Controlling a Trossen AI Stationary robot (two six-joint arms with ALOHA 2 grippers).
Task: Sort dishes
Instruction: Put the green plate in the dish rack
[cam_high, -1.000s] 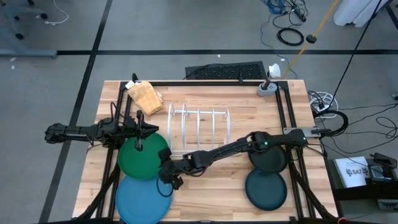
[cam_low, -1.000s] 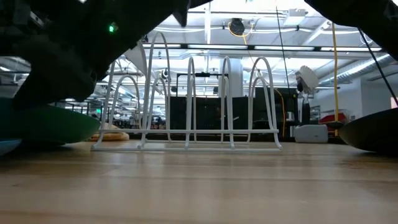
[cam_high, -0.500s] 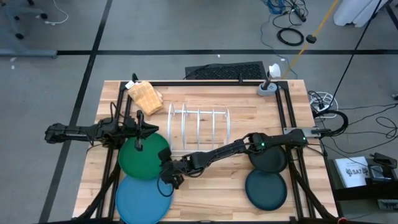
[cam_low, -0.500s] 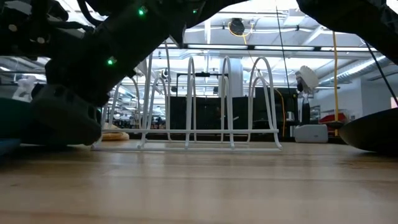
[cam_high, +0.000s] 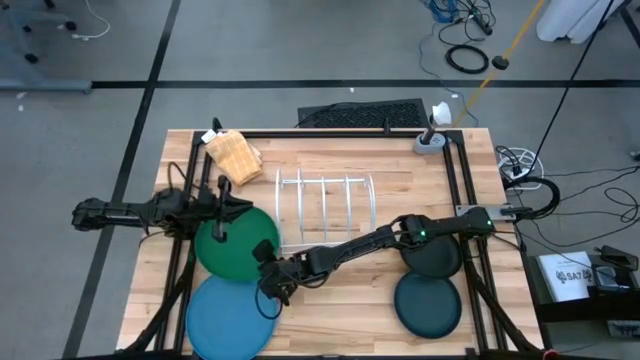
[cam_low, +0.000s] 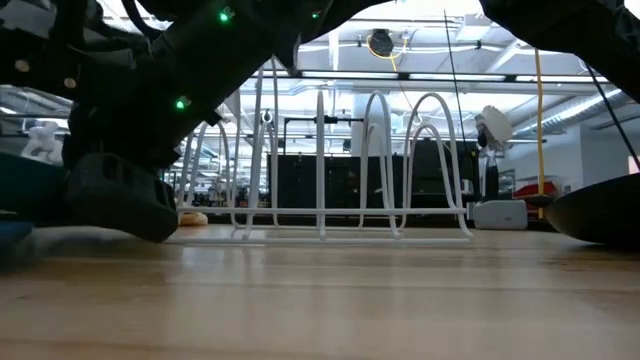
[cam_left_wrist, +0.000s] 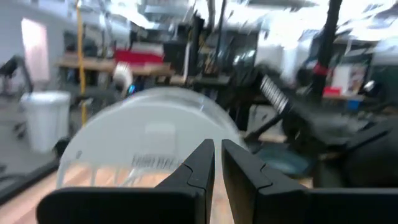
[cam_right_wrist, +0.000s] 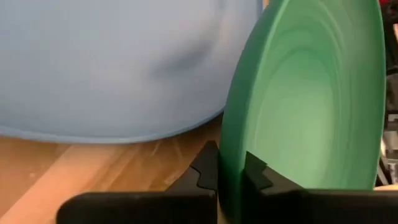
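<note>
A large round green plate (cam_high: 235, 247), a large light-blue plate (cam_high: 222, 320), a smaller black plate (cam_high: 437, 258) and a smaller dark-teal plate (cam_high: 428, 304) are shown on a pale wooden slatted table (cam_high: 400, 190) beside a white wire rack (cam_high: 325, 205) and a tan folded cloth.

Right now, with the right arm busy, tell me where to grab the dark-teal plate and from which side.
Take the dark-teal plate by its rim, coming in from the edge that faces away from the black plate. It lies flat on the table, so only the thin rim fits between fingers, and that side looks free. The right gripper is clamped on the green plate.
</note>
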